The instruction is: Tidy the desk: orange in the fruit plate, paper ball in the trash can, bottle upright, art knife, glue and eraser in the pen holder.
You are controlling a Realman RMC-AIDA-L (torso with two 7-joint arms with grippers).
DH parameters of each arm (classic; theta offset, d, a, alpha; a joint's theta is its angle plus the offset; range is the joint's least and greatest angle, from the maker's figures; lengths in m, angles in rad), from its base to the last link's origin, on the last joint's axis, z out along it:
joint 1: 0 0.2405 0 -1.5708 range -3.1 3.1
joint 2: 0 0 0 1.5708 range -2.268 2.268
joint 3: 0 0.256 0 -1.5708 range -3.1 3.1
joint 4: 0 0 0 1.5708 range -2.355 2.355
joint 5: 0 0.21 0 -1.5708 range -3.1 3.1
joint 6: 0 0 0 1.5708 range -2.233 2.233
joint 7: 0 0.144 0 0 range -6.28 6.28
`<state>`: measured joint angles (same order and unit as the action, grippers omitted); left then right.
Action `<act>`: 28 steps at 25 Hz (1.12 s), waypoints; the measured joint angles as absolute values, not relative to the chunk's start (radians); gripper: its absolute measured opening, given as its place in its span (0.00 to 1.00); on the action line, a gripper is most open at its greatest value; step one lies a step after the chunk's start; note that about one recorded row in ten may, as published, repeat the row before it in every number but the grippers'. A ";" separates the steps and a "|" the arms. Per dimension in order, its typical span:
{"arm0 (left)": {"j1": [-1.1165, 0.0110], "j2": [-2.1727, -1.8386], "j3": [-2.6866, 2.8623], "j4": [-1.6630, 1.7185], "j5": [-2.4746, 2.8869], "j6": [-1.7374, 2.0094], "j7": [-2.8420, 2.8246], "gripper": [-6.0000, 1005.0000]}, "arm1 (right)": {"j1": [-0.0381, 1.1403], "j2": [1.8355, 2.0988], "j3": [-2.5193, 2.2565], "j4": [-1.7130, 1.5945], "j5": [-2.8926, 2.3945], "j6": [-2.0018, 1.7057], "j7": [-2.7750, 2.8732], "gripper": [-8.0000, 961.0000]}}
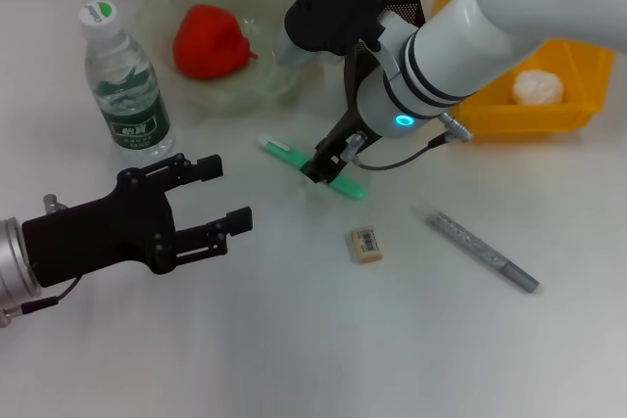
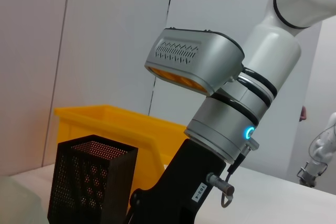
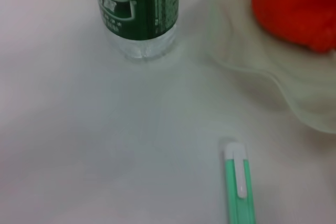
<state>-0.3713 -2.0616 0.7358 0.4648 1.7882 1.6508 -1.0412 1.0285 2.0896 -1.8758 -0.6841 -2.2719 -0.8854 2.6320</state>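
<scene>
Reaching down over the green art knife (image 1: 313, 167) at mid-worktop, the right tool (image 1: 329, 161) straddles it, though I cannot tell whether it grips. The left tool (image 1: 201, 205) hovers open at 8 o'clock. Orange (image 1: 210, 41) sits in the fruit plate (image 1: 265, 85) at 11 o'clock, bottle (image 1: 122, 85) upright beside it; paper ball (image 1: 537, 87) lies in the trash can (image 1: 568, 113) at 2 o'clock, and the eraser (image 1: 364, 245) is on the worktop (image 1: 323, 349).
</scene>
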 joint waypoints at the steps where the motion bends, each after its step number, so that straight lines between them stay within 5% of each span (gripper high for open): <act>1: -0.371 -2.062 0.736 0.465 1.787 1.651 -1.041 0.78 | 1.028 2.090 -1.878 -0.684 -2.272 -0.881 2.631 0.34; 28: -0.369 -2.062 0.739 0.465 1.788 1.663 -1.049 0.78 | 1.005 2.092 -1.926 -0.678 -2.188 -0.831 2.552 0.33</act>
